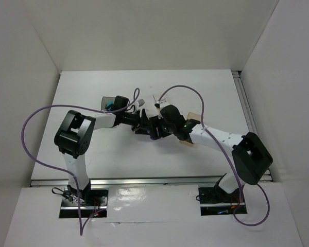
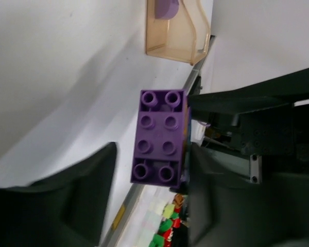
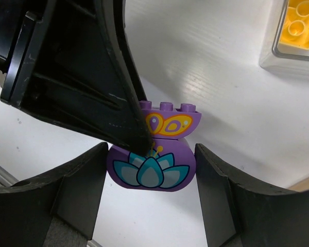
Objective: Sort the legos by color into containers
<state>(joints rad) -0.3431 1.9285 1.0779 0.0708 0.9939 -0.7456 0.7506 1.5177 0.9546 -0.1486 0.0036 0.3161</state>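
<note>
Between white walls (image 1: 144, 36), the white table (image 1: 118, 154) has open room along its front and far edges. Mid-table, a tan box (image 2: 188, 38) and a clear box (image 3: 278, 59) stand apart from the purple brick (image 3: 152, 172). My right gripper (image 3: 151, 154) clamps it. My left gripper (image 2: 153, 149) stands parted around it, one finger touching.

A white table (image 1: 118, 159) sits between white walls (image 1: 20, 77), with a metal rail (image 1: 245, 103) along its right edge.

Mid-counter (image 1: 144, 154), a lego brick (image 3: 152, 172) sits between the right gripper (image 3: 151, 154) fingers and also inside the left gripper (image 2: 150, 164). Beyond it, one container (image 3: 270, 56) holds a studded brick (image 3: 301, 20); a second container (image 2: 165, 46) holds another piece (image 2: 167, 7).
</note>
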